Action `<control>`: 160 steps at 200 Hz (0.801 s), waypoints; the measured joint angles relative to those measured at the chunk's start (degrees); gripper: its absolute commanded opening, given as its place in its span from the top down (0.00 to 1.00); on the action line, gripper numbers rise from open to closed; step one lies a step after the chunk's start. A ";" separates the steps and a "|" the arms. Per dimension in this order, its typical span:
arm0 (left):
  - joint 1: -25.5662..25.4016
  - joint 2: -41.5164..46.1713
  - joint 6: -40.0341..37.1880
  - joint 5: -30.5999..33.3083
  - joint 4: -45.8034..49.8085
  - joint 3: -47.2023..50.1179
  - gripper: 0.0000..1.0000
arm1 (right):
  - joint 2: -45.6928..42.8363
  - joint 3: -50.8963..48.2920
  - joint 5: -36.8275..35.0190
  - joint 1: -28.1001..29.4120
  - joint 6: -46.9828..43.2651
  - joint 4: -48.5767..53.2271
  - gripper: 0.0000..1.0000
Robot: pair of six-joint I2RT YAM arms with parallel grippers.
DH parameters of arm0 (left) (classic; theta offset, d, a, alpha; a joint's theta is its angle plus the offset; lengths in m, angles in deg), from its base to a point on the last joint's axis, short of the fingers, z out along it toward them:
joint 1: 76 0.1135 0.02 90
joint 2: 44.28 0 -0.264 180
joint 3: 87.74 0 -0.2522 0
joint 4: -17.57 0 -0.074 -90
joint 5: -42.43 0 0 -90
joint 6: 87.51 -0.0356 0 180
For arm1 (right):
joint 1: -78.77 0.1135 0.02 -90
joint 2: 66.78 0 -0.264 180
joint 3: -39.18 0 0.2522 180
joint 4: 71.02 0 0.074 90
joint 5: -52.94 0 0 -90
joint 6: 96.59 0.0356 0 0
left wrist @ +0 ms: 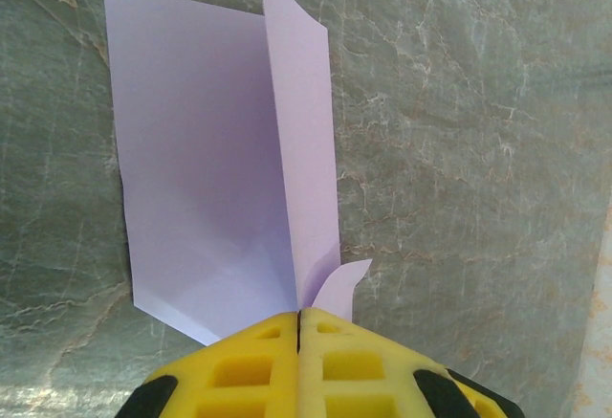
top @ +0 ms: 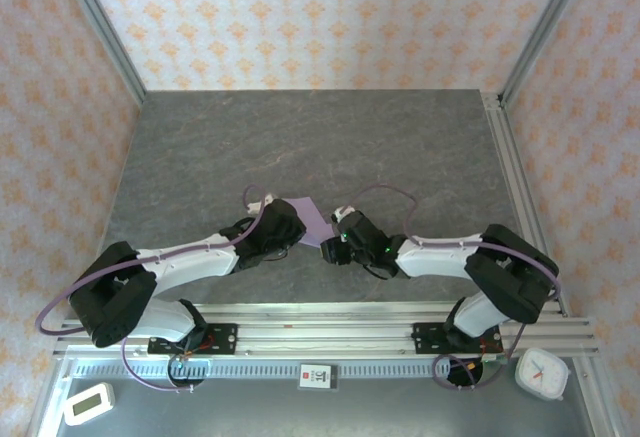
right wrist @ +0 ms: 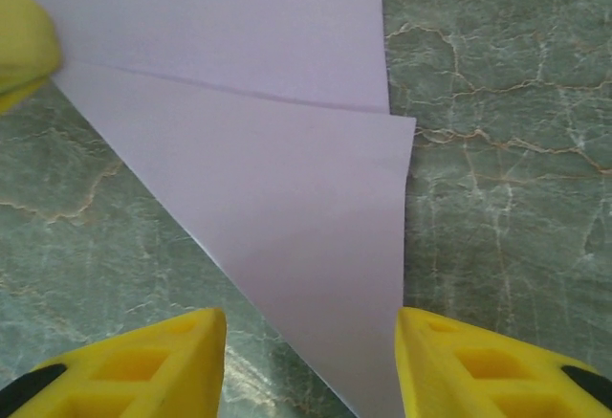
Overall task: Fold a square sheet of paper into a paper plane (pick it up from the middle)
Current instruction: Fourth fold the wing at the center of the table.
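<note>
While the left gripper (left wrist: 299, 327) is clenched on the square sheet of paper (left wrist: 201, 198), the right gripper (right wrist: 311, 341) is held with its jaws apart and nothing between them is grasped. The pale lilac sheet is found on the grey marbled table (top: 300, 147), a little nearer the table's near edge than its middle, and roughly midway between the table's left and right sides. It is no longer flat. In the left wrist view, one broad panel is laid against the table, while a narrow flap is raised from the table along a straight crease. The flap's lower end is pinched between the closed yellow pads (left wrist: 239, 370), and a small curl of paper is seen just beside them. In the right wrist view, two overlapping panels are spread on the table and taper to a point. That point is flanked by the two separated yellow fingers (right wrist: 478, 370), which are kept low over the table. Whether the right-hand finger is touching the paper's edge cannot be told. Both grippers are seen from above at the sheet, close over the table.
</note>
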 measured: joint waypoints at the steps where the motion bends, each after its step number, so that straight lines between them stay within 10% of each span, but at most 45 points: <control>1: 0.02 0.00 0.02 0.02 0.00 0.00 1.00 | 0.04 0.02 -0.02 0.00 0.00 0.00 0.51; 160: 0.39 0.07 0.00 -0.87 0.00 -0.04 1.00 | 4.28 3.19 -3.02 0.74 -0.85 0.00 0.69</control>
